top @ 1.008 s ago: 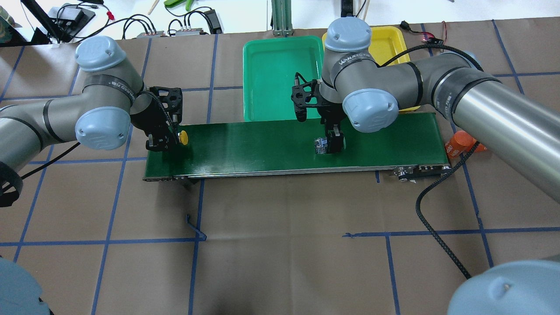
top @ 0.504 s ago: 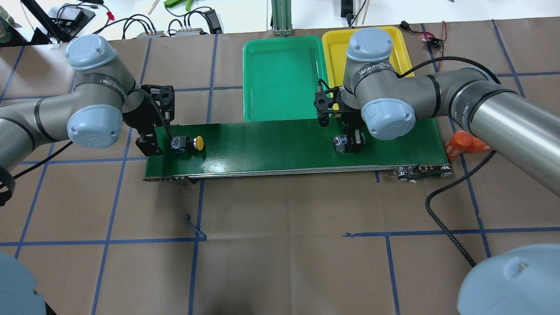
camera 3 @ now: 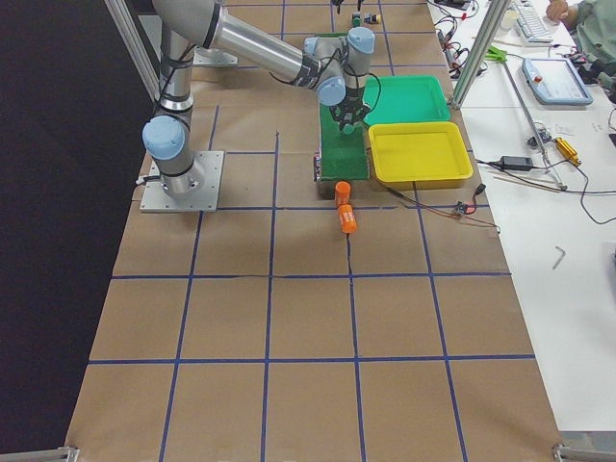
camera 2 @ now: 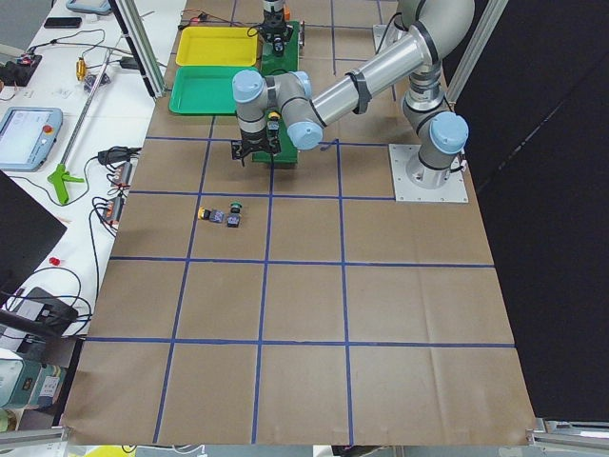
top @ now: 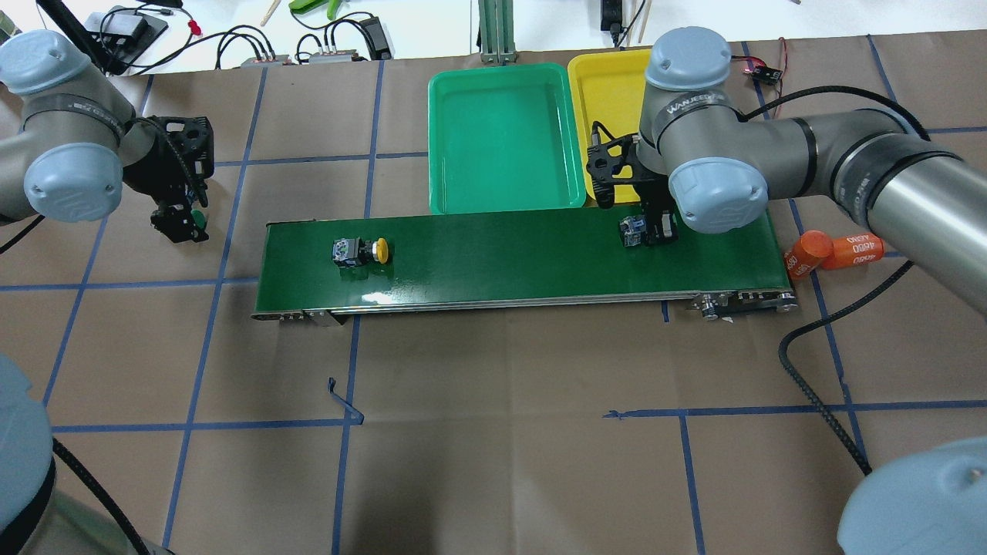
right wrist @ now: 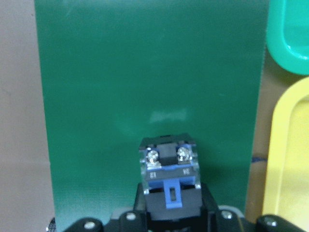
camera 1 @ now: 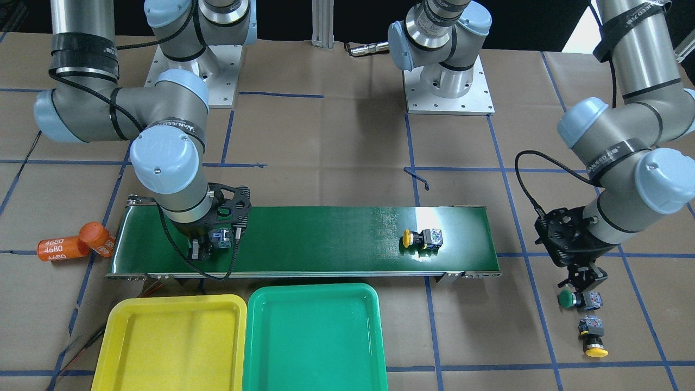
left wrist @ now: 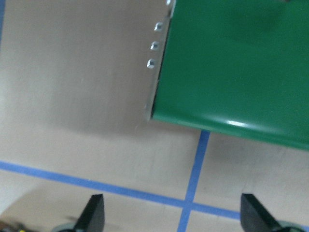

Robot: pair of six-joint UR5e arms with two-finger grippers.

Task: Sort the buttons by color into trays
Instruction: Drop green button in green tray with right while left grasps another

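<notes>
A yellow-capped button (top: 359, 252) (camera 1: 422, 239) lies on its side on the conveyor belt (top: 501, 258). My right gripper (top: 651, 230) (camera 1: 212, 243) is shut on another button (right wrist: 168, 169) (top: 633, 231) just above the belt's right end, its cap hidden. My left gripper (top: 180, 223) (camera 1: 583, 278) (left wrist: 174, 215) hangs open off the belt's left end, over a green-capped button (camera 1: 574, 300) on the table. A yellow-capped one (camera 1: 593, 336) lies beside that. The green tray (top: 501, 131) and the yellow tray (top: 609, 85) stand behind the belt, with nothing in them.
Two orange cylinders (top: 833, 253) marked 4680 lie off the belt's right end. A black cable (top: 817, 401) loops over the table on the right. Cables and tools lie on the white bench (top: 231, 31) beyond the table.
My left gripper let go of the yellow button on the belt and swung left off it to above the green button. My right gripper followed its button right along the belt and closed on it.
</notes>
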